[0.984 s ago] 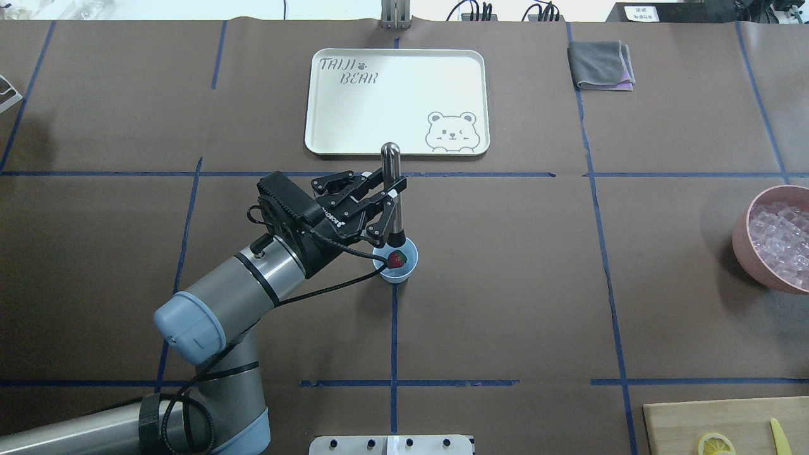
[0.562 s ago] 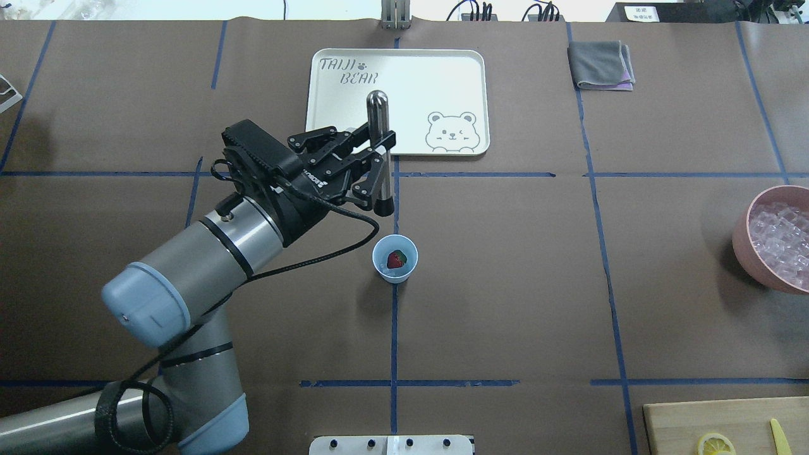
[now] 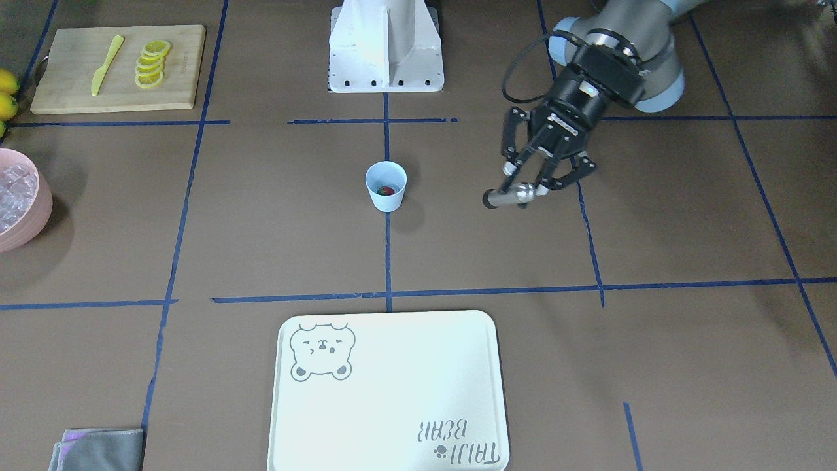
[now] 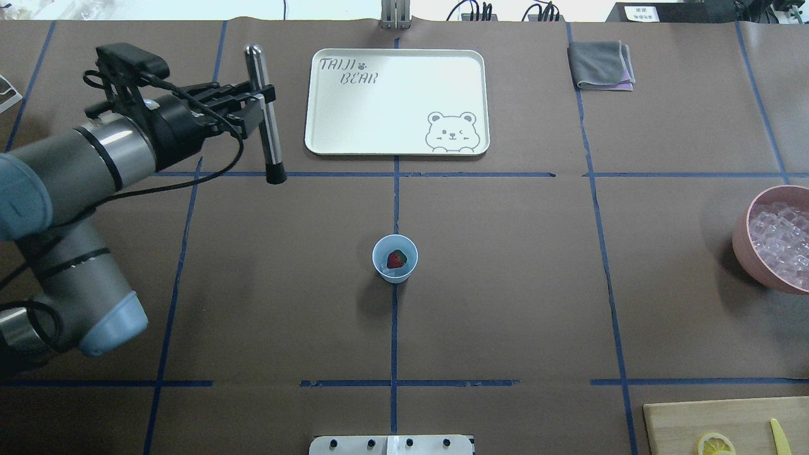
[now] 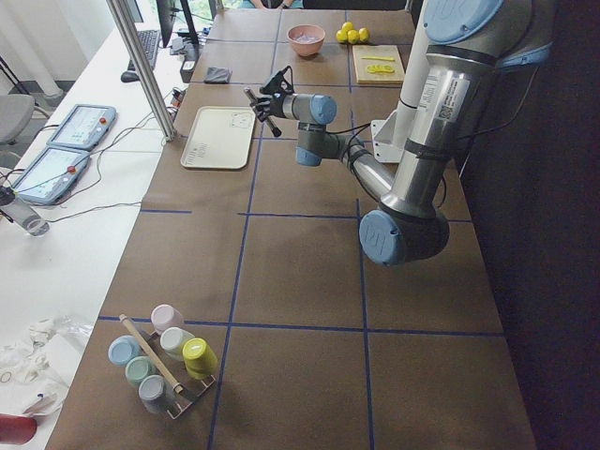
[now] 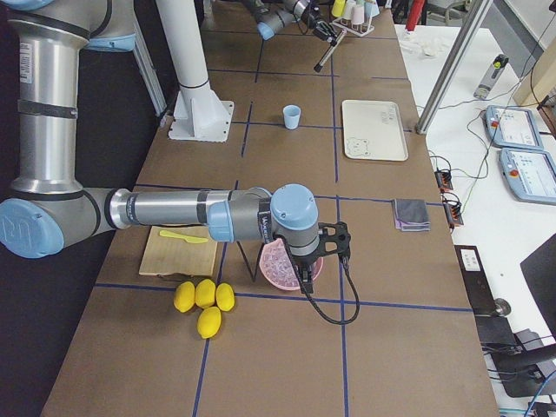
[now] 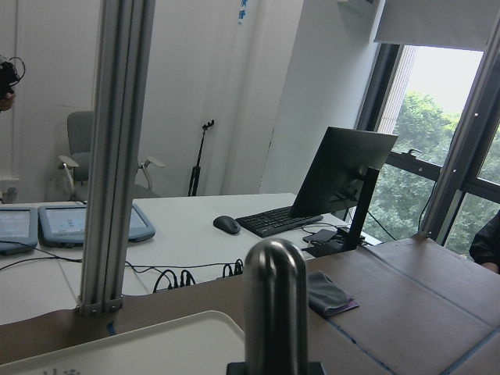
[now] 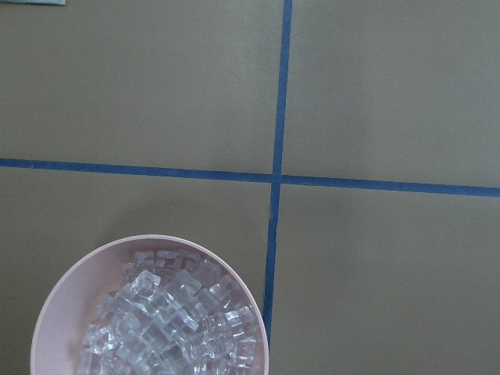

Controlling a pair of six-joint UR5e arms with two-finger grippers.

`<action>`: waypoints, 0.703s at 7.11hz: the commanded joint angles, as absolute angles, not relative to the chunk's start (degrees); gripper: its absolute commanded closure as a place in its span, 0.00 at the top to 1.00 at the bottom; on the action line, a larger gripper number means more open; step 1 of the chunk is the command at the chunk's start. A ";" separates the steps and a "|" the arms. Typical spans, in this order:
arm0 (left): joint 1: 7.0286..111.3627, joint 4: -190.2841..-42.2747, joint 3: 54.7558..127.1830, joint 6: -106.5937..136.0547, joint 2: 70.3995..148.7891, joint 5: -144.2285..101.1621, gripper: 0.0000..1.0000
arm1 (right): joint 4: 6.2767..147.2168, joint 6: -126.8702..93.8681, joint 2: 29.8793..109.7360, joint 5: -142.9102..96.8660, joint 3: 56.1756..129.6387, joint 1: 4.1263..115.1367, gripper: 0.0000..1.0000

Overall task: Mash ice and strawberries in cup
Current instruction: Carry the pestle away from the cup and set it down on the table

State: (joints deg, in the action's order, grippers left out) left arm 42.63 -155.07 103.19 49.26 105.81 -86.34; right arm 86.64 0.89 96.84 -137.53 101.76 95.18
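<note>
Dial read on the overhead view, centre at the cup. Nearest, at 4 o'clock: cutting board (image 4: 720,420) at the bench (image 4: 505,316) edge, carrying a lemon slice (image 4: 715,443) and a yellow knife (image 4: 779,436). Centre: cup (image 4: 395,268) upright on a blue tape line, one strawberry (image 4: 396,259) inside; whether cubes lie under it, cannot tell. At 3 o'clock, well apart: pink bowl (image 4: 741,243) heaped with ice (image 4: 780,240). The right end effector (image 6: 307,280) shows only in the side view, by that bowl; released. At 10 o'clock, well apart from the cup: left end effector (image 4: 259,101) clenched on a steel pestle (image 4: 268,136), gripped on its upper half, rounded top tilted away, dark tip toward the cup and clear of the bench. At 12 o'clock, farther: pale tray (image 4: 398,101) with a bear print. At 1 o'clock, farthest: folded grey cloth (image 4: 600,63).
</note>
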 commanded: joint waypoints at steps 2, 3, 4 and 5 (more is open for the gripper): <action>61.21 -136.82 102.14 51.33 101.25 -114.70 0.00 | 86.66 0.79 96.42 -137.55 102.22 95.19 0.99; 63.17 -131.36 101.69 51.33 100.12 -120.18 0.00 | 86.66 0.62 96.15 -137.55 102.13 95.19 0.99; 63.72 -124.26 101.69 51.33 99.41 -124.76 0.00 | 86.57 0.27 96.15 -137.72 102.13 95.19 0.99; 65.03 -115.92 101.52 50.72 99.06 -129.50 0.00 | 86.49 0.26 96.24 -137.72 101.95 95.19 0.99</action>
